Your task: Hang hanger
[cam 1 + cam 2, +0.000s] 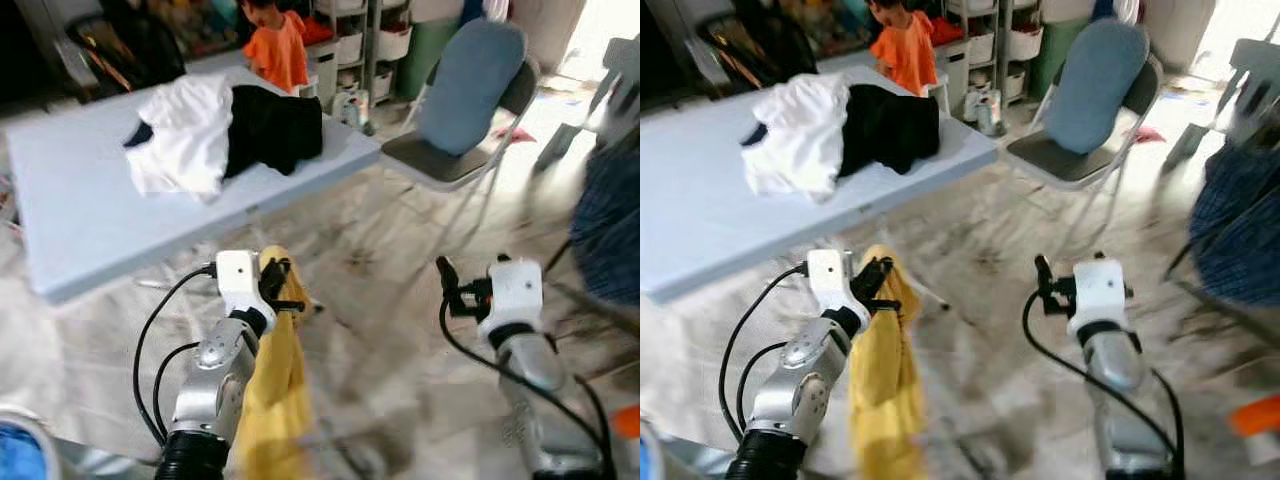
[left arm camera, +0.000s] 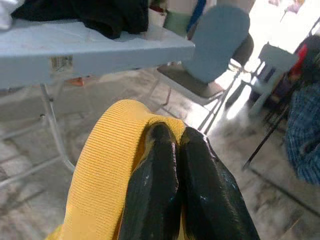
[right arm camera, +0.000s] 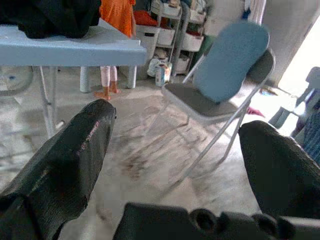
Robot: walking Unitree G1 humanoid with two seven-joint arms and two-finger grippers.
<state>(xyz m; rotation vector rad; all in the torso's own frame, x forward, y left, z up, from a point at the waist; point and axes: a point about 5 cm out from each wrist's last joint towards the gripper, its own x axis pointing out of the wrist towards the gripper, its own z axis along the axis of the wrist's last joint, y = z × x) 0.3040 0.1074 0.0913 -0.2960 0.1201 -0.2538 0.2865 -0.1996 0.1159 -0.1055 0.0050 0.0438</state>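
Yellow garment [image 1: 275, 400] hangs pinched in the left end effector [image 1: 277, 283].

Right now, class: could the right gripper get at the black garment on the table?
Probably not: the right gripper hangs open over bare floor, well short of the table, and the black garment lies toward its far side.

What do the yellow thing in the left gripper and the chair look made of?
Yellow garment: knit fabric, matte; fine ribbing shows in the left wrist view, and it hangs limp from the shut left gripper. Folding chair: thin pale frame, probably metal tube; blue-grey backrest and dark seat look padded, covering unclear.
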